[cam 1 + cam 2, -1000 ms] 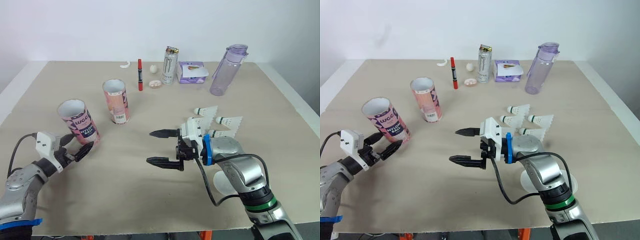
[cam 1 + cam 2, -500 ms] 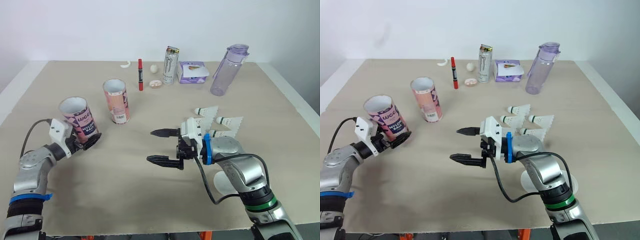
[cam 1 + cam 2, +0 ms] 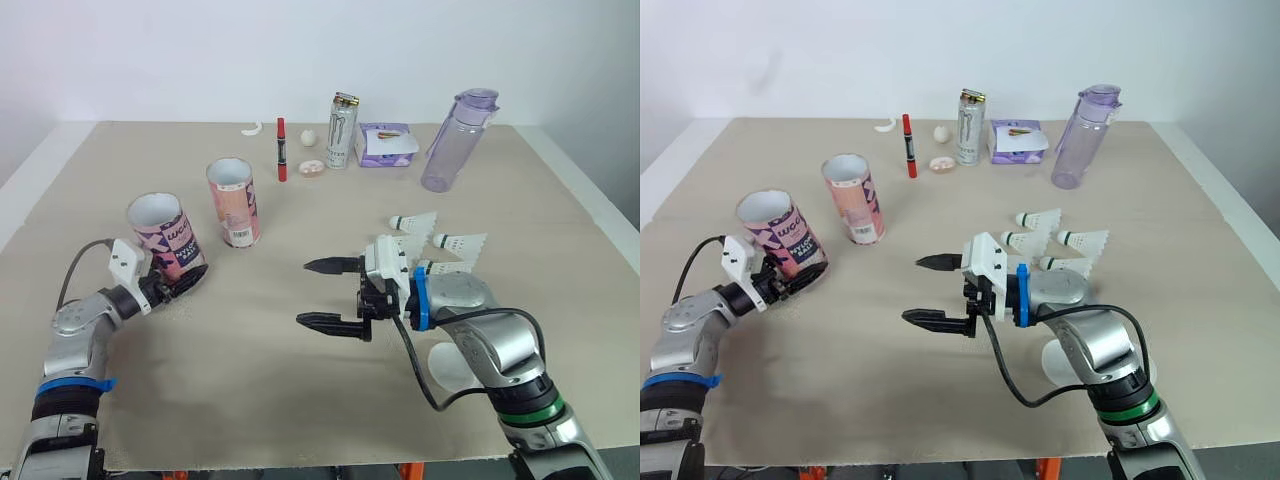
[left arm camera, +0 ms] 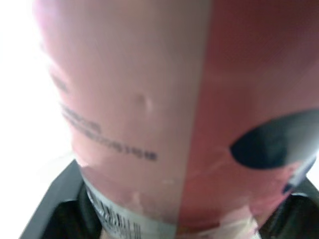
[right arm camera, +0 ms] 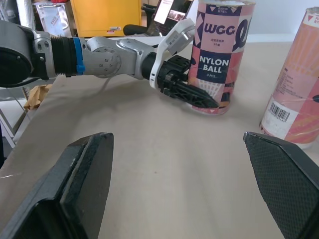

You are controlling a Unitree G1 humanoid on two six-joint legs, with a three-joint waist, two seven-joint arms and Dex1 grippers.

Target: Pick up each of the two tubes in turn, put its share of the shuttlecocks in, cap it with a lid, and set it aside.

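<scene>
Tabletop (image 3: 250, 390) beige, white wall (image 3: 200, 50) behind; left fingers (image 5: 197, 97) grip tube (image 3: 165, 232).

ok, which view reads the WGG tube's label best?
Right wrist view: the WGG tube stands side on, NYLON BALL legible. Eye views show it small, from above; left wrist view, its pink wall close up.

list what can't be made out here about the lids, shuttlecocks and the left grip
- Lids: white discs largely under the right arm in the eye views; number unclear.
- Shuttlecocks: the nearest sit partly behind the body of the right gripper; no sure count.
- Left gripper at the base of the near tube: whether it clamps cannot be told; the left wrist view is blurred, too close.
</scene>
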